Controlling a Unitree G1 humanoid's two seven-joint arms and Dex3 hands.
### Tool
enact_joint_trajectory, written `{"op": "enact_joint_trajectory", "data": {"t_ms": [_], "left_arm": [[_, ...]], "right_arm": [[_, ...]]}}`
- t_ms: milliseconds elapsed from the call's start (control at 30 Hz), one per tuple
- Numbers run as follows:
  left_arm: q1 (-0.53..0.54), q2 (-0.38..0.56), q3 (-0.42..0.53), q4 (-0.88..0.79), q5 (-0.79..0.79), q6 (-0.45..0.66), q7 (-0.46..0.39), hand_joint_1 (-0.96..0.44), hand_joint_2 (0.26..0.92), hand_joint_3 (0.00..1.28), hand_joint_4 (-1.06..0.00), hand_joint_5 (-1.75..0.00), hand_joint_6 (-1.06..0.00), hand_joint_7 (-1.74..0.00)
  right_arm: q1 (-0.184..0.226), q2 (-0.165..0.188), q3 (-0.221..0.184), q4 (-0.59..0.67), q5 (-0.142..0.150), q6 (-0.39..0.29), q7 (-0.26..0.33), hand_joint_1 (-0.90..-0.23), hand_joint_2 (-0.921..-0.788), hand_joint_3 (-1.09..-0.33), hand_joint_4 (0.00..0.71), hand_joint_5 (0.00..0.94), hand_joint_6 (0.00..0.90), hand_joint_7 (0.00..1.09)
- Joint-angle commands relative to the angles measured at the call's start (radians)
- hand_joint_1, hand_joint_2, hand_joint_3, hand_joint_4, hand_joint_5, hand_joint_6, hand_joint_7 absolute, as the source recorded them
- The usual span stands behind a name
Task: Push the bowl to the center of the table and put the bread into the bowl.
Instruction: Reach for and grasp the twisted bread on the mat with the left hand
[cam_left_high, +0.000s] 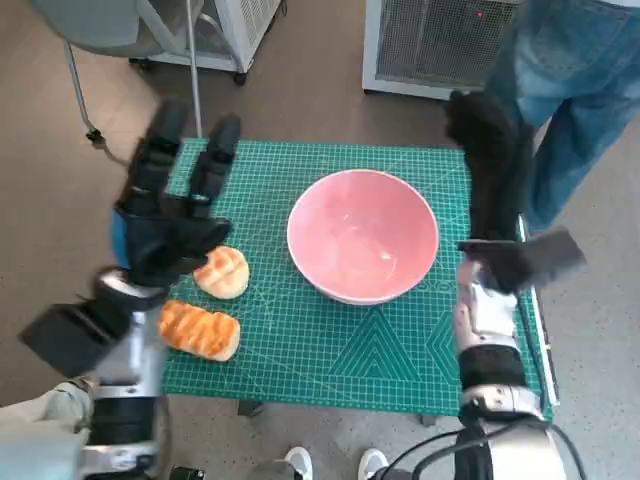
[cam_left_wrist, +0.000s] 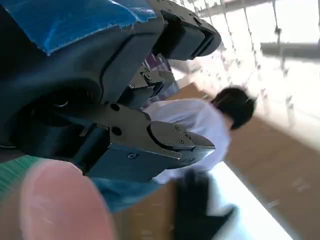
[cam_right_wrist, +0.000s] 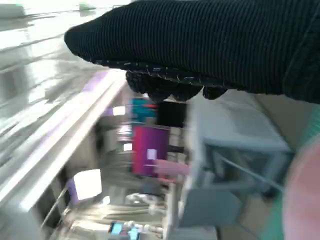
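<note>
Two bread pieces (cam_left_high: 208, 303) are seen at the mat's (cam_left_high: 380, 360) 8 o'clock, outside the bowl (cam_left_high: 363, 236), which is placed near centre. Left hand (cam_left_high: 168, 215) is raised at 9 o'clock, fingers spread, nothing held. Right hand (cam_left_high: 492, 165) is held at 3 o'clock; its grip cannot be told.

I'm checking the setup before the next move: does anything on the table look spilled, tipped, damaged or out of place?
Nothing stands out. The pink bowl sits upright and empty on the green mat. Two bread pieces lie whole on the mat beside it, with no crumbs visible. Both the left hand and right hand hold nothing.
</note>
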Motion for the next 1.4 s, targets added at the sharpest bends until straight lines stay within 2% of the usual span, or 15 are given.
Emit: {"op": "enact_joint_trajectory", "data": {"t_ms": [33, 133, 300, 433, 567, 733, 1100, 1267, 1400], "left_arm": [[-0.029, 0.188, 0.015, 0.027, 0.079, -0.042, -0.096, -0.01, 0.921, 0.21, -0.23, 0.0, -0.31, 0.0], [-0.024, 0.271, 0.013, 0.022, 0.106, -0.04, -0.14, 0.0, 0.921, 0.18, -0.21, 0.0, -0.31, 0.0], [-0.025, 0.412, -0.006, 0.019, 0.101, -0.033, -0.276, -0.01, 0.919, 0.1, -0.18, 0.0, -0.33, -0.01], [-0.024, 0.499, -0.029, 0.019, 0.075, -0.011, -0.393, -0.04, 0.91, 0.07, -0.16, 0.0, -0.35, -0.01], [-0.002, 0.571, -0.044, -0.014, 0.093, 0.022, -0.46, -0.05, 0.903, 0.06, -0.16, 0.0, -0.35, -0.01], [0.051, 0.637, -0.059, -0.092, 0.162, 0.093, -0.484, -0.03, 0.887, 0.06, -0.14, 0.0, -0.36, -0.01], [0.195, 0.707, -0.111, -0.357, 0.316, 0.399, -0.508, 0.04, 0.84, 0.08, -0.1, 0.0, -0.31, 0.0], [0.215, 0.701, -0.142, -0.403, 0.362, 0.453, -0.514, 0.07, 0.826, 0.08, -0.09, 0.0, -0.3, 0.0], [0.234, 0.683, -0.157, -0.396, 0.376, 0.441, -0.5, 0.09, 0.822, 0.09, -0.1, -0.01, -0.3, 0.0]], "right_arm": [[0.105, -0.011, 0.055, -0.254, 0.024, 0.06, 0.048, -0.585, -0.921, -0.783, 0.24, 0.004, 0.007, 0.65], [0.133, -0.014, 0.069, -0.342, 0.027, 0.093, 0.051, -0.591, -0.921, -0.784, 0.243, 0.006, 0.001, 0.68], [0.174, -0.026, 0.079, -0.456, 0.049, 0.151, 0.066, -0.602, -0.921, -0.777, 0.25, 0.009, -0.001, 0.7], [0.191, -0.031, 0.082, -0.501, 0.061, 0.181, 0.066, -0.614, -0.921, -0.757, 0.259, 0.014, -0.001, 0.72], [0.199, -0.032, 0.083, -0.526, 0.06, 0.199, 0.06, -0.621, -0.921, -0.746, 0.265, 0.017, -0.001, 0.73], [0.202, -0.027, 0.085, -0.534, 0.063, 0.212, 0.06, -0.624, -0.921, -0.729, 0.272, 0.021, -0.001, 0.75], [0.201, -0.021, 0.09, -0.535, 0.059, 0.225, 0.059, -0.62, -0.921, -0.727, 0.273, 0.022, -0.001, 0.76], [0.2, -0.021, 0.09, -0.533, 0.057, 0.227, 0.058, -0.617, -0.921, -0.727, 0.273, 0.023, -0.001, 0.76], [0.201, -0.019, 0.092, -0.54, 0.052, 0.233, 0.054, -0.614, -0.921, -0.729, 0.272, 0.022, -0.001, 0.76]]}}
